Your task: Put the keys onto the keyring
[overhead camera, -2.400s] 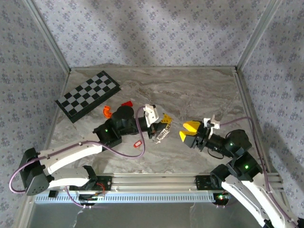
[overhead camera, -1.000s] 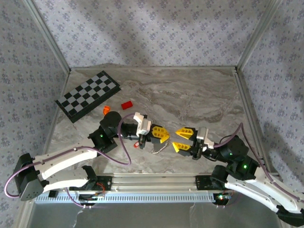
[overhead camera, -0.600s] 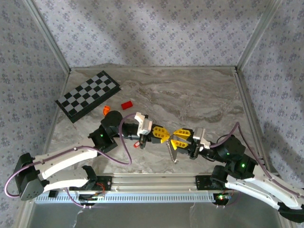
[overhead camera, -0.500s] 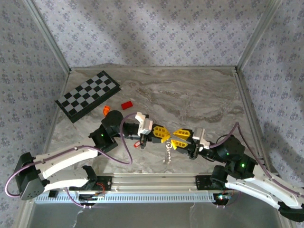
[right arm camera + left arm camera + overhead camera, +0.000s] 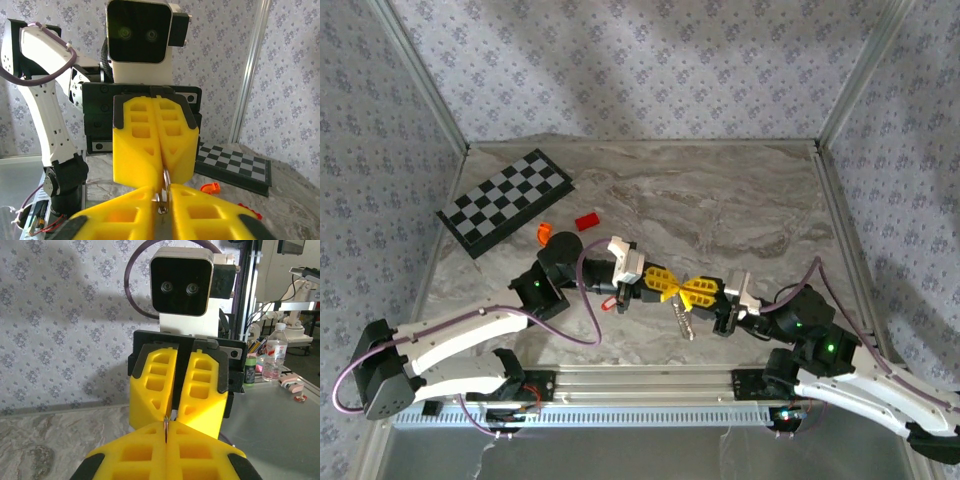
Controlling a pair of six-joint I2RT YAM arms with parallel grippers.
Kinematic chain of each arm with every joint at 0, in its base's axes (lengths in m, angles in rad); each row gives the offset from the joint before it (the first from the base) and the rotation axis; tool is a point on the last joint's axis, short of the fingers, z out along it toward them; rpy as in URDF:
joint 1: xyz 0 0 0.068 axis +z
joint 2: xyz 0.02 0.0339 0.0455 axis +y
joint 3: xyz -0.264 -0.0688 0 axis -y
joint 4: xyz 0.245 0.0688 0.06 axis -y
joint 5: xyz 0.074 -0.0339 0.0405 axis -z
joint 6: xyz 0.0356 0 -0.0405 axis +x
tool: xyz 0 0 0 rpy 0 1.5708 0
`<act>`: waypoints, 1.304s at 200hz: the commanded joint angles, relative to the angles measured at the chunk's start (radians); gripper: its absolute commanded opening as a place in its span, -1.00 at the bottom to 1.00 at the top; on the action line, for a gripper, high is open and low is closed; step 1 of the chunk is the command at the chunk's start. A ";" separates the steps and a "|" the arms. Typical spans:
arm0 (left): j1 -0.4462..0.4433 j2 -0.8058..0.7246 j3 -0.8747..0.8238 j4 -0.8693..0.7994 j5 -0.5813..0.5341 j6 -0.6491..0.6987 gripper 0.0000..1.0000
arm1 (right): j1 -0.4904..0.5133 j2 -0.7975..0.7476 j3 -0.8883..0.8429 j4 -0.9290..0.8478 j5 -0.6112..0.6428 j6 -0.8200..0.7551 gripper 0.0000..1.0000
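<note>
Here is the marbled counter [image 5: 740, 200], wide across the top view, with the chessboard [image 5: 505, 200] parked at its upper left and taking no part in this. At the centre of the frame the two arms reach in towards each other. The left gripper [image 5: 660, 283] and the right gripper [image 5: 700, 293] meet tip to tip, yellow pads nose to nose.

Both are pinched narrow. In the right wrist view a thin metal ring [image 5: 163, 192] sits clamped between the near pads, right against the closed pads of the opposite gripper. In the left wrist view the same ring shows edge-on as a sliver at the meeting point.

Just below that meeting point in the top view, a ribbed silvery strip dangles. Lower left of the left gripper we spot the keyring's red tag [image 5: 611, 303], down by the counter. The clamped ring belongs not to that tag but to the strip.

We judge this as a handover, with both grippers steadying the ring. The next move calls for the left gripper to let go of the ring once the right has it. The danger is the strip slipping free.
</note>
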 commanded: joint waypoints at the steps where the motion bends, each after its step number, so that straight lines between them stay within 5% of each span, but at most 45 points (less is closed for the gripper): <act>1: -0.007 0.002 0.051 0.019 0.042 0.014 -1.00 | 0.009 0.006 0.006 0.021 0.022 -0.004 -0.95; 28: -0.007 0.004 0.062 -0.030 0.035 0.029 -1.00 | 0.016 0.007 0.026 -0.016 0.059 -0.006 -1.00; 65: -0.007 -0.024 0.124 -0.335 -0.119 0.147 -0.28 | 0.024 0.061 0.142 -0.220 0.159 -0.027 -1.00; 97: -0.007 -0.030 0.187 -0.568 -0.240 0.215 -0.26 | 0.052 0.207 0.303 -0.445 0.245 -0.032 -1.00; 141: -0.007 -0.090 0.174 -0.660 -0.290 0.228 -0.37 | 0.147 0.342 0.473 -0.663 0.348 -0.057 -1.00; 261: -0.007 -0.128 0.189 -0.747 -0.153 0.233 -0.35 | 0.212 0.483 0.700 -0.893 0.286 -0.102 -1.00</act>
